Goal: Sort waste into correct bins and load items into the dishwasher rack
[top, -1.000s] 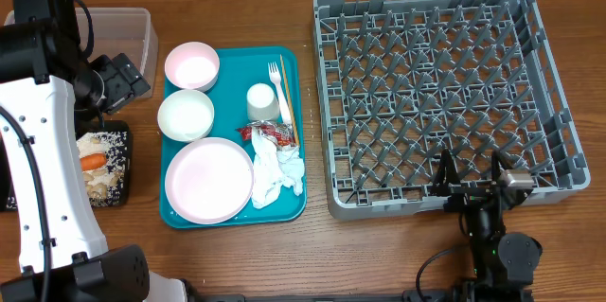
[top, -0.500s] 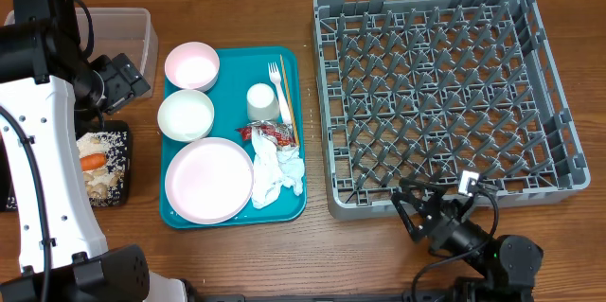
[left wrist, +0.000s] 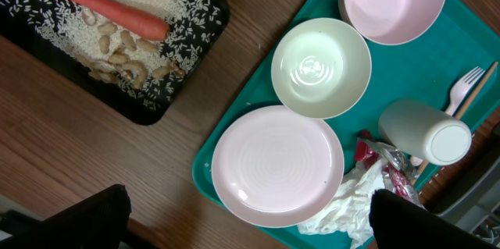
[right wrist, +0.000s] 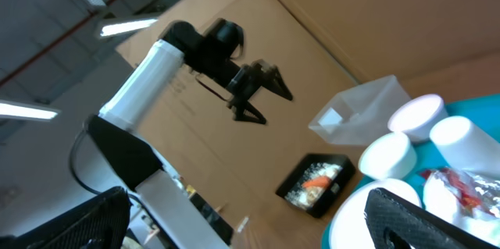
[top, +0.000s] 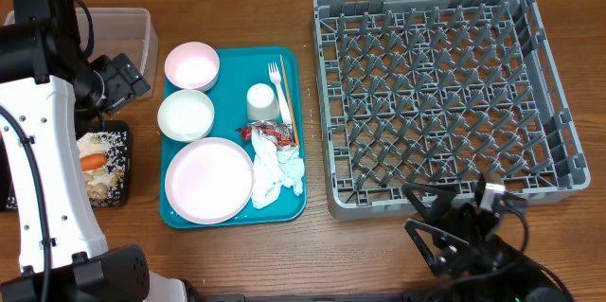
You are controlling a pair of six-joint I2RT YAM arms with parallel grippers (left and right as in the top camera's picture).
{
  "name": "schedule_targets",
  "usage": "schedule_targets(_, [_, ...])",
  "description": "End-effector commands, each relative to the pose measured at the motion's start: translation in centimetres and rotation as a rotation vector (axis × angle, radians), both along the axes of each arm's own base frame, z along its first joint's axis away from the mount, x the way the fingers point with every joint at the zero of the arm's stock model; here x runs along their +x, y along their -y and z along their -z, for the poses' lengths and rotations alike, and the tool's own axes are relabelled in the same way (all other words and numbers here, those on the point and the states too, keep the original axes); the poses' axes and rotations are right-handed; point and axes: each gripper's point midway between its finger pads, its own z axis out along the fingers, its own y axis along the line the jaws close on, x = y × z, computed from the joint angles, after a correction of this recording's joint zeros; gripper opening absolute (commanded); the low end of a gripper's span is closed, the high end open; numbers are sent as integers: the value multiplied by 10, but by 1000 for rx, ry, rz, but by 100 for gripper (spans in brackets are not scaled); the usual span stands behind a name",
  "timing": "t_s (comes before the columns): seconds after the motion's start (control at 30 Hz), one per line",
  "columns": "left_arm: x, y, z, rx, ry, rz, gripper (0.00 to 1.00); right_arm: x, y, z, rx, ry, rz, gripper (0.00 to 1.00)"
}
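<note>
Overhead, we find the rack [top: 436, 75] empty, while the plate [top: 208, 180], napkin [top: 275, 174] and wrapper [top: 270, 133] wait on the teal tray [top: 237, 75]. The right claw [top: 443, 241] gapes wide and empty above the tabletop [top: 284, 264].

From the left wrist, the carrot [left wrist: 117, 13] and rice [left wrist: 94, 42] already lie in the black tray [left wrist: 205, 32].

From the right wrist, we see the left claw [right wrist: 259, 99] splayed and empty.
</note>
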Motion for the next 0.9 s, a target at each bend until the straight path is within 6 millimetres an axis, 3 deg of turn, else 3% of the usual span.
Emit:
schedule_targets(0.0, [-2,1,-2,1,6,-12,100,-11,0,-36,-69,124,52,100])
schedule_targets(0.23, [-2,1,-2,1,6,-11,100,-1,1,-85,-216,176,112,100])
schedule_targets(0.33, [-2,1,-2,1,6,-12,100,13,3,-117,-271,191,126,100])
schedule_targets(0.43, [-2,1,-2,1,6,-12,100,29,4,-131,-311,160,127,100])
schedule_targets(0.67, [-2,1,-2,1,6,-11,100,62,6,-139,-404,56,113,100])
schedule_targets(0.87, [-2,1,-2,1,6,-11,100,87,19,-120,-518,-66,250,100])
